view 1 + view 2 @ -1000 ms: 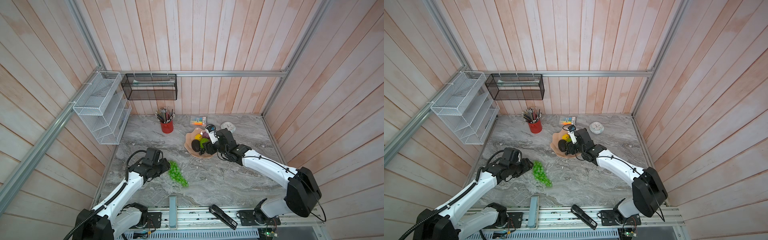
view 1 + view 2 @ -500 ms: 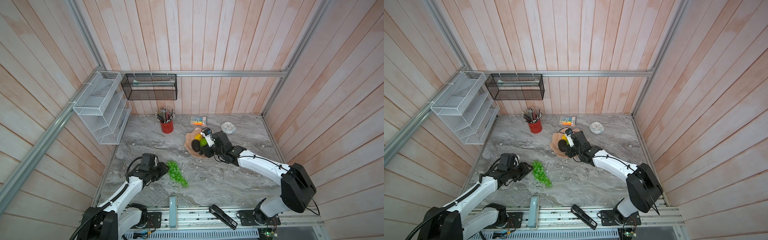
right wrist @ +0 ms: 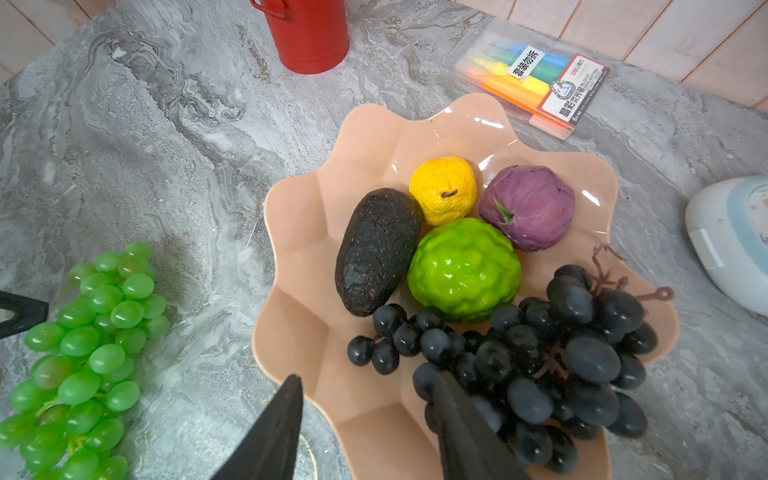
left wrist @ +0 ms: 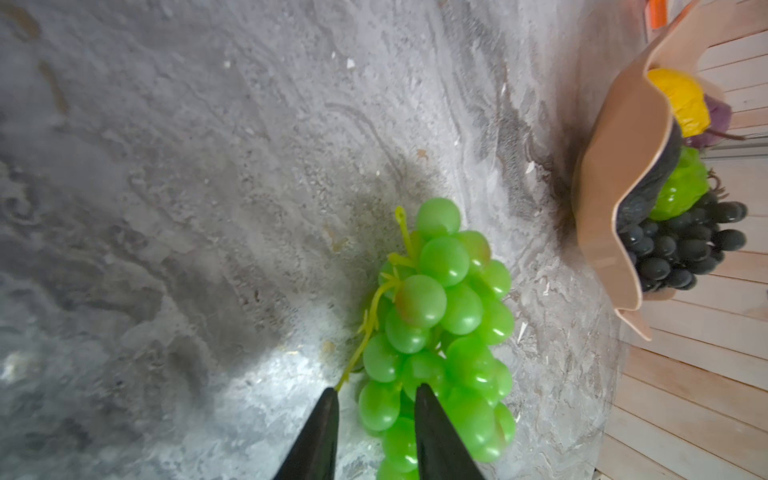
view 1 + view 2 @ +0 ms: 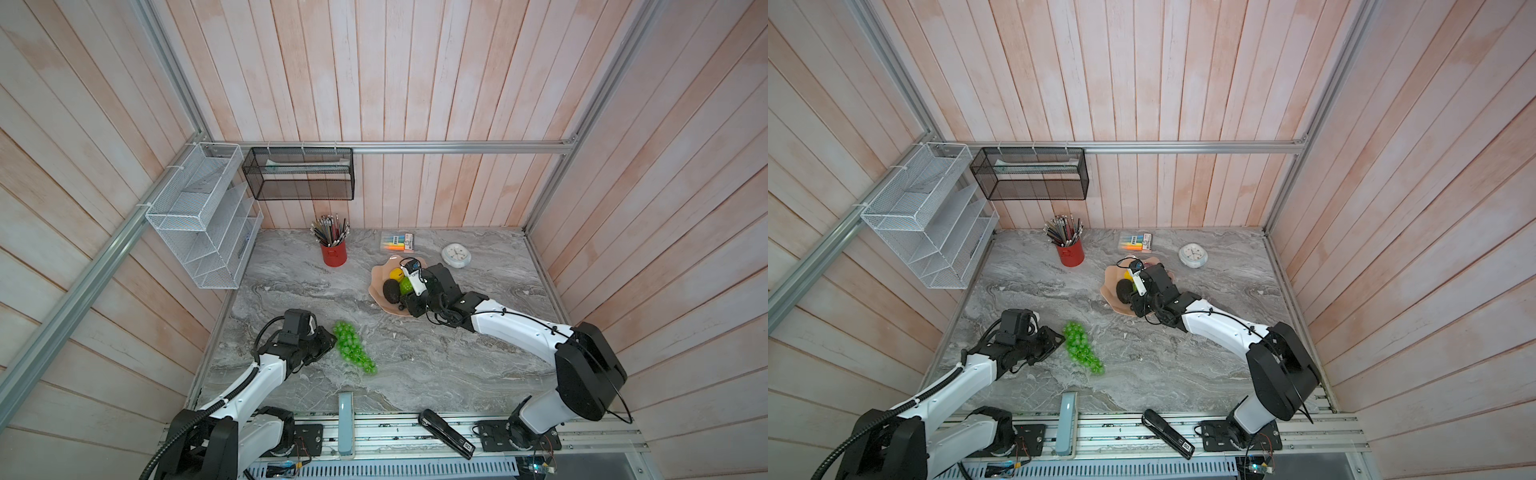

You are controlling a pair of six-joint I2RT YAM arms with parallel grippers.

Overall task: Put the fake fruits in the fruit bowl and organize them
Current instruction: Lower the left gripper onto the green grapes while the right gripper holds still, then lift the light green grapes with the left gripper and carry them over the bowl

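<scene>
The translucent green grape bunch (image 5: 353,349) (image 5: 1081,347) lies on the marble, left of the fruit bowl (image 5: 376,282) (image 3: 316,208). My left gripper (image 4: 375,390) (image 5: 328,343) straddles the bunch's stem end. One grape sits between the narrowed jaws, with a small gap beside one finger. In the peach bowl lie the avocado (image 3: 376,249), yellow ball (image 3: 442,189), purple ball (image 3: 528,205), bumpy lime-green ball (image 3: 463,270) and black-purple grapes (image 3: 540,353). My right gripper (image 3: 369,376) (image 5: 409,305) hangs open over the bowl's near rim. One finger is against the dark grapes, and nothing is held.
A red pencil cup (image 5: 333,253), a marker pack (image 5: 398,242) and a white clock (image 5: 456,255) stand behind the bowl near the back wall. A white wire rack (image 5: 199,216) and a black mesh tray (image 5: 299,174) hang on the walls. A black stapler (image 5: 446,432) lies on the front rail.
My left gripper has come down to the table at the green grapes and its jaws have narrowed around the bunch's end. My right gripper has shifted slightly left over the bowl and narrowed a little.
</scene>
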